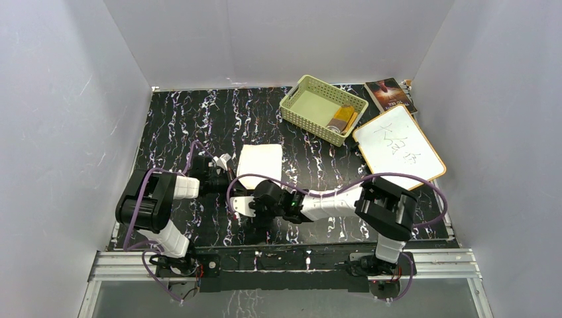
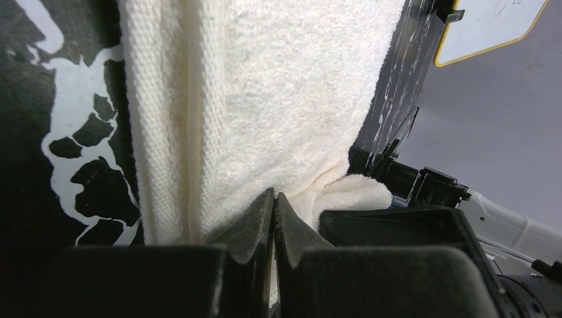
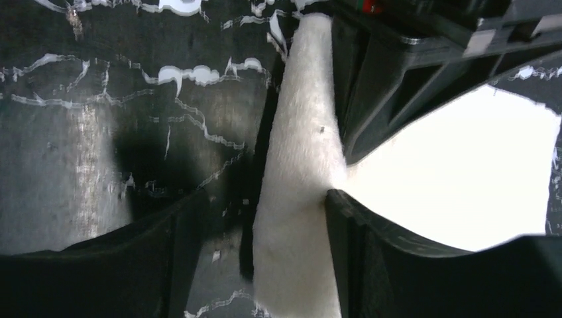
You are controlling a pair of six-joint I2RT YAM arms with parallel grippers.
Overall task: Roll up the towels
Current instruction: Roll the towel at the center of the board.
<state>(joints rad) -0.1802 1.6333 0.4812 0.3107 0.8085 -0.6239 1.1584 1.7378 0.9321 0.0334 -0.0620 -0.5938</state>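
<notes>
The roll looks barely started: the cream towel (image 1: 260,162), on the near side of the basket (image 1: 305,89), lies mostly flat with only its near edge curled. The left gripper (image 2: 274,195) pinches that edge tight, and the right gripper (image 3: 265,199) straddles the curl with its jaws apart. The yellow towel (image 1: 343,118) sits inside the basket; I cannot tell whether it is rolled.

Towel (image 1: 260,163) on table (image 1: 192,119), before basket (image 1: 310,125)

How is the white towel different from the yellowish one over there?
Colour: the cream towel is plain off-white; the yellow-brown towel is mustard with brown.
Place: the cream towel lies on the table; the yellow-brown towel sits in the basket.
Handling: the left claw pinches the cream towel's edge; nothing touches the yellow-brown towel.
The cream towel also shows larger. Both are soft cloth.
</notes>
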